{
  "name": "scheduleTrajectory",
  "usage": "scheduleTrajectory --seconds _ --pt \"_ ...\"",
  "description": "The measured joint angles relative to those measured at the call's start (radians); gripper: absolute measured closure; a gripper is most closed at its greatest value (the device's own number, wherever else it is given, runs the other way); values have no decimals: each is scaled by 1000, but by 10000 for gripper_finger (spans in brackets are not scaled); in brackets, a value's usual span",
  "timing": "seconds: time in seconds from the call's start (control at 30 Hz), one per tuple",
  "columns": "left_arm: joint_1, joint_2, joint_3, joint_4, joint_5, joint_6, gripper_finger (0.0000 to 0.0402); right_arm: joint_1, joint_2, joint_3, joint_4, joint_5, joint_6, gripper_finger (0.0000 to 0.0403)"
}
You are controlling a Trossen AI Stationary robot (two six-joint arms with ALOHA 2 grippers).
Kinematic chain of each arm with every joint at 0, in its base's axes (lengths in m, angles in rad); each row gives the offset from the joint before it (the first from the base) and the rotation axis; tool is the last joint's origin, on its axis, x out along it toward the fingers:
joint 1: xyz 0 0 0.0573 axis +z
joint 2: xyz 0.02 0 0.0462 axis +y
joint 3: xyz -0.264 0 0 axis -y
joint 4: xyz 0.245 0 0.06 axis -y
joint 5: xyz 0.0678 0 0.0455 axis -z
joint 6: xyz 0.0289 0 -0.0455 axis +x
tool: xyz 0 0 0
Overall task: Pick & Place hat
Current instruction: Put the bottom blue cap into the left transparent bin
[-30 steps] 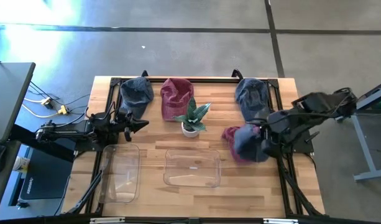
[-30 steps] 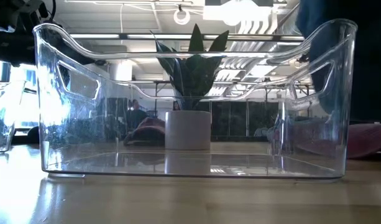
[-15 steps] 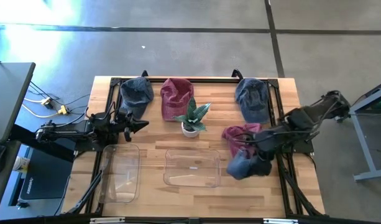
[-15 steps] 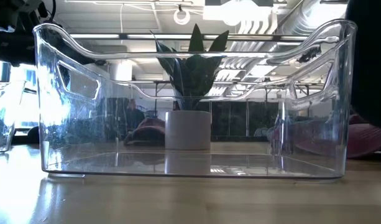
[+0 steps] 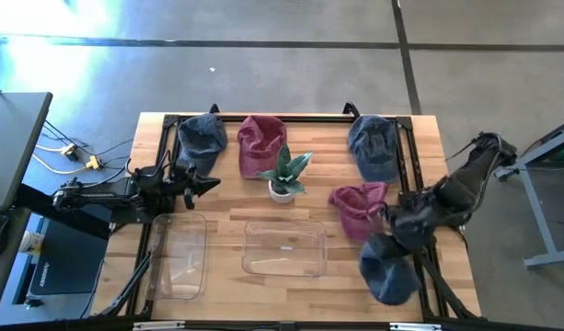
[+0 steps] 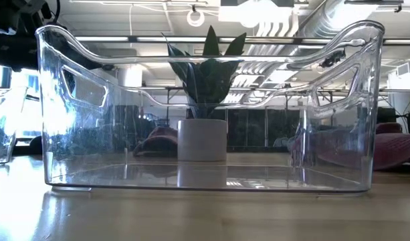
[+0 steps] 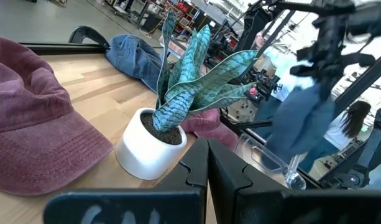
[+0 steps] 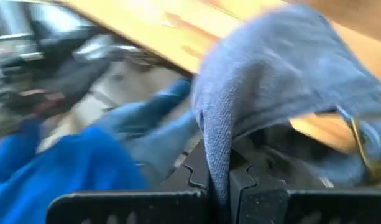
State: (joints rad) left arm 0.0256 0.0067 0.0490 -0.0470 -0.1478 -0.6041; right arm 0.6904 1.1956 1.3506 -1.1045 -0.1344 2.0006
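Soft blue denim hat [image 5: 389, 268] droops from the right gripper [image 5: 399, 241], clamped on a fold; we judge it light, floppy, best pinched at crown fabric.

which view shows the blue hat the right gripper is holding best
The high view: the blue hat hangs whole from the shut right gripper by the table's near right corner. The right wrist view shows only cloth pinched between the fingers, the left wrist view shows it far off, and the low view does not show it.

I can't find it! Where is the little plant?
In the high view, the plant stands mid-table, just right of the red hat, behind the clear bin.
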Motion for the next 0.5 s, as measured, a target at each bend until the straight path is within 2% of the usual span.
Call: scheduleTrajectory --seconds 0.17,0.33,0.5 --pt "0 0 0 0 6 0 402 7 -36 -109 7 26 130 402" --pt "0 0 0 0 7 0 402 -70 -55 -266 98 30 130 402" --pt "0 0 0 0 27 -3 402 -115 -88 -332 239 142 79 402"
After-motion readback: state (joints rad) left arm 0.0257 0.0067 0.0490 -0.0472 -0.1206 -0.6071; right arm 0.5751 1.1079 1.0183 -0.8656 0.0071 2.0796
